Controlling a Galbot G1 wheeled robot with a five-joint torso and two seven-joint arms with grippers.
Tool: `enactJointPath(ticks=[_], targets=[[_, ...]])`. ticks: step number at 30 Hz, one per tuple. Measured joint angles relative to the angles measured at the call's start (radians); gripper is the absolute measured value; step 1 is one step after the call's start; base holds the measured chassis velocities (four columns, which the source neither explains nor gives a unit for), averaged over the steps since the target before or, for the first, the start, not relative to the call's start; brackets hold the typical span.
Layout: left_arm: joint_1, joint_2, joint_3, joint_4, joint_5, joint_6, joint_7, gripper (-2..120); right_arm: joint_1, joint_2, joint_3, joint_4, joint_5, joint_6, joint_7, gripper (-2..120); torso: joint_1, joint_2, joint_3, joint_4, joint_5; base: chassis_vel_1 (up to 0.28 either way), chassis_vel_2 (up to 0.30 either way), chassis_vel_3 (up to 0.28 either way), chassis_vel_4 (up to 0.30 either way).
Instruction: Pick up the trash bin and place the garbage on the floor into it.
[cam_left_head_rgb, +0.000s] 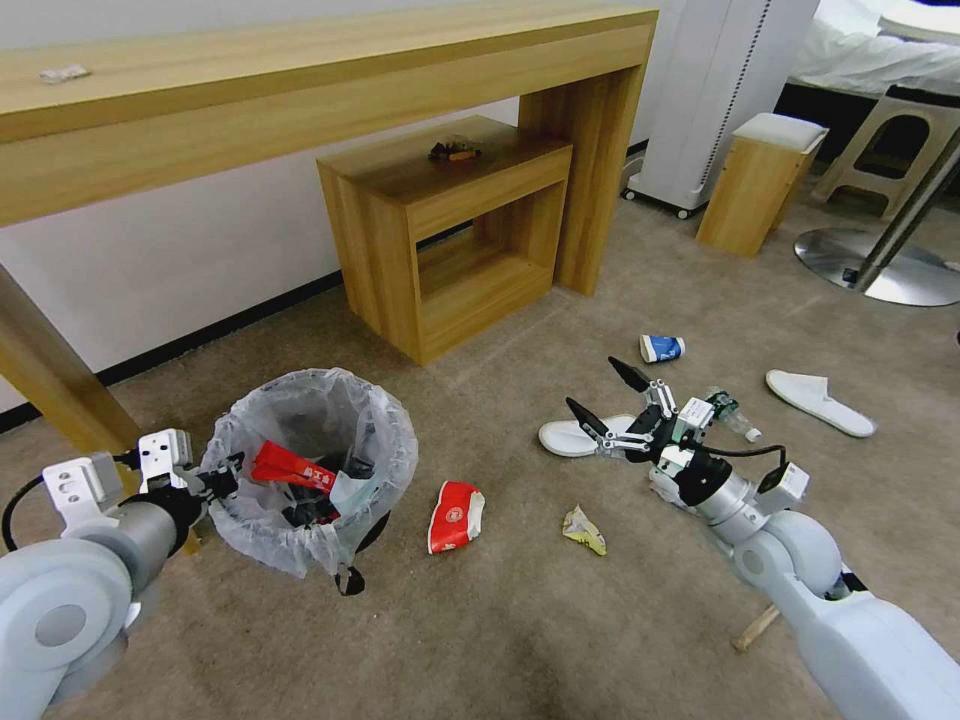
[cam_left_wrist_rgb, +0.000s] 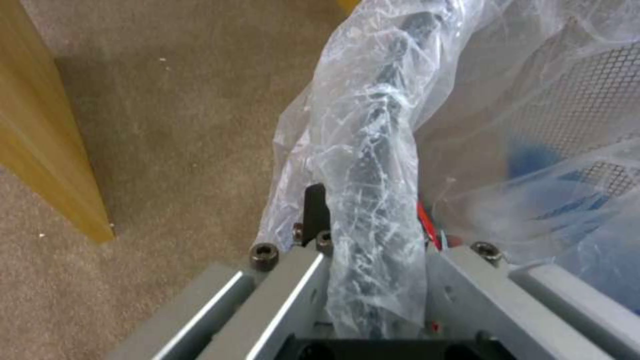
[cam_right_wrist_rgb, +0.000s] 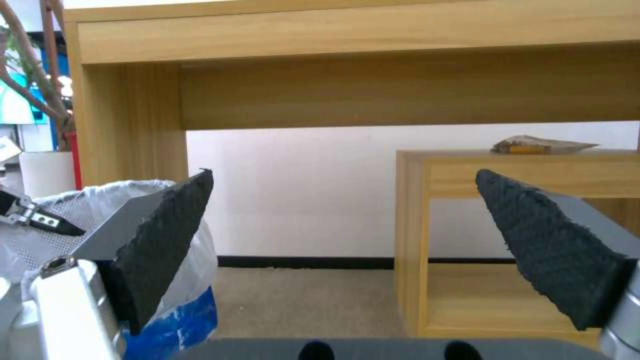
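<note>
The trash bin (cam_left_head_rgb: 310, 455), black with a crinkly white bag, stands at the left on the beige carpet floor (cam_left_head_rgb: 520, 620). My left gripper (cam_left_head_rgb: 228, 480) is shut on its left rim, and the bag-wrapped rim (cam_left_wrist_rgb: 373, 190) runs between the fingers (cam_left_wrist_rgb: 315, 207). A red wrapper (cam_left_head_rgb: 288, 465) and other litter lie inside. My right gripper (cam_left_head_rgb: 595, 388) hovers open and holds nothing, above a white slipper (cam_left_head_rgb: 568, 438). Garbage on the floor: a crushed red cup (cam_left_head_rgb: 455, 515), crumpled paper (cam_left_head_rgb: 584, 529), a blue cup (cam_left_head_rgb: 661, 347), a clear bottle (cam_left_head_rgb: 735, 415), a second slipper (cam_left_head_rgb: 820, 402) and a wooden stick (cam_left_head_rgb: 755, 628).
A long wooden desk (cam_left_head_rgb: 300, 90) with a low shelf unit (cam_left_head_rgb: 450, 240) lines the wall behind the bin. Its leg (cam_left_wrist_rgb: 47, 140) stands close to my left gripper. A small wooden box (cam_left_head_rgb: 760, 180) and a chrome table base (cam_left_head_rgb: 880, 265) are at the far right.
</note>
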Motion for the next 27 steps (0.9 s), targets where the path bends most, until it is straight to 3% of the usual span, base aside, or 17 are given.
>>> enactJointPath(ticks=[21, 27], targets=[[0.004, -0.002, 0.007, -0.010, 0.004, 0.000, 0.000, 0, -0.012, 0.000, 0.010, -0.007, 0.010, 0.023, 0.009, 100, 0.000, 0.000, 0.000, 0.0000, 0.0000, 0.000, 0.000, 0.000, 0.000], [0.003, -0.003, 0.019, -0.013, 0.006, 0.000, 0.000, 0, -0.070, -0.012, 0.067, 0.005, -0.019, 0.020, 0.052, 100, 0.000, 0.000, 0.000, -0.0001, 0.0001, 0.000, 0.000, 0.000, 0.000]])
